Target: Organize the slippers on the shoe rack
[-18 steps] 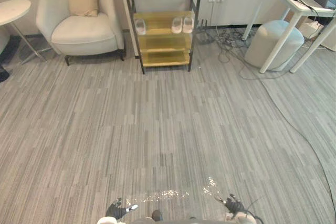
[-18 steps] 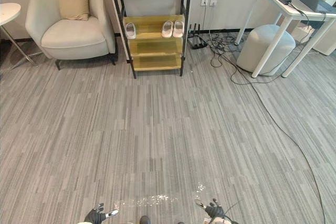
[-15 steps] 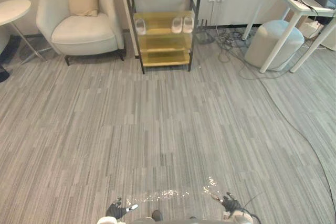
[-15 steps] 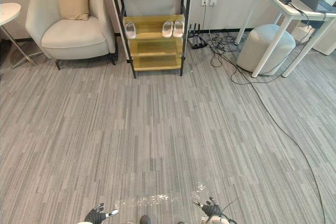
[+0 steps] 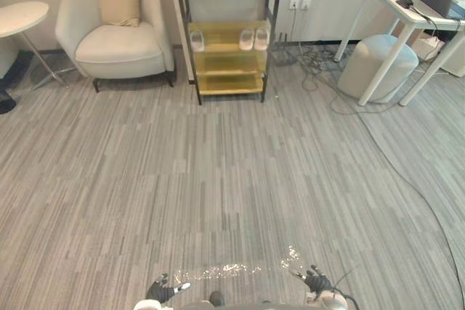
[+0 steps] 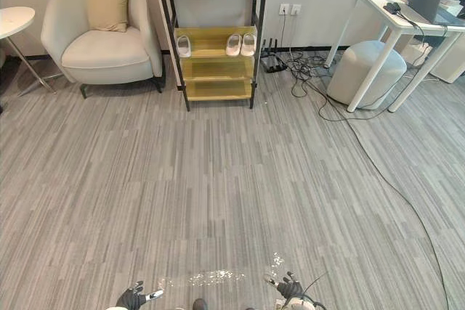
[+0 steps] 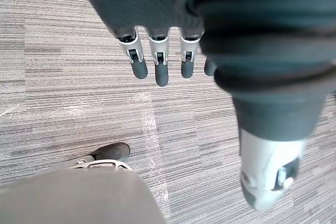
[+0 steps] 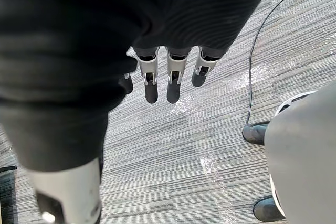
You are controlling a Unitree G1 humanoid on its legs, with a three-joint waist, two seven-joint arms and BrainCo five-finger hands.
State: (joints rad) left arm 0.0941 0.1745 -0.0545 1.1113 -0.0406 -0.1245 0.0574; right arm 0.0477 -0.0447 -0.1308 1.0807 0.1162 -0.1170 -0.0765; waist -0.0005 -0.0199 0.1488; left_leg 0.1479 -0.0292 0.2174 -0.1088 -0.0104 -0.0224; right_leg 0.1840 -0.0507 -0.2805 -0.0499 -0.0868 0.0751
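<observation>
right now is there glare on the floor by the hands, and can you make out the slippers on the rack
Left eye view: a speckled bright glint lies on the floor between the left hand and the right hand. The shoe rack is evenly lit, and the pale slippers are plain against its yellow shelves. Left wrist view: the glint shows as pale streaks.

Grey striped carpet [image 6: 218, 179] is covering the floor; a pale armchair [image 6: 102, 52] with a tan cushion [image 6: 107, 5] is sitting far left by a round table [image 6: 14, 19], while a white desk [image 6: 385, 12] and grey pouf [image 6: 365, 70] are standing far right
</observation>
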